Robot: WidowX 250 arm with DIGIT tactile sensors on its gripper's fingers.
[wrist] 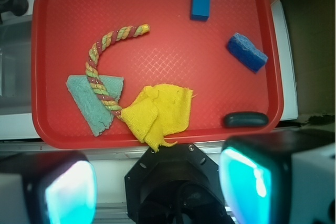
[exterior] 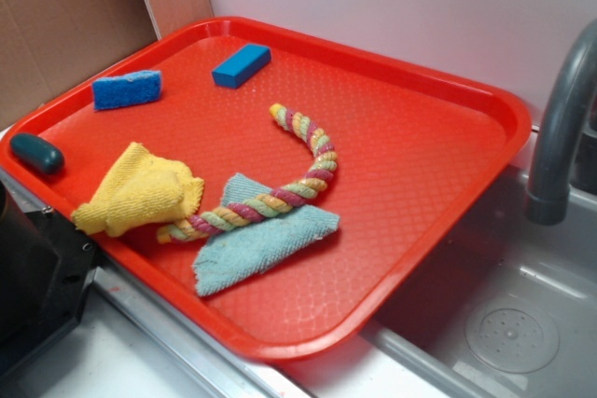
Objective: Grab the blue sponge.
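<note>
The blue sponge (exterior: 127,89) is a small, rough, bright-blue rectangle lying near the tray's back left corner. In the wrist view the sponge (wrist: 247,52) sits at the right, tilted. My gripper (wrist: 157,187) shows only in the wrist view, high above the tray's near edge. Its teal pads (wrist: 71,192) stand wide apart with nothing between them. The sponge lies well ahead and to the right of the gripper, untouched.
On the red tray (exterior: 420,165) lie a smooth darker blue block (exterior: 242,65), a dark teal oval (exterior: 37,153), a yellow cloth (exterior: 140,190), a teal cloth (exterior: 266,240) and a striped rope (exterior: 322,160). The black robot base (exterior: 28,267) stands front left, with a grey faucet (exterior: 560,137) and sink (exterior: 504,323) at right.
</note>
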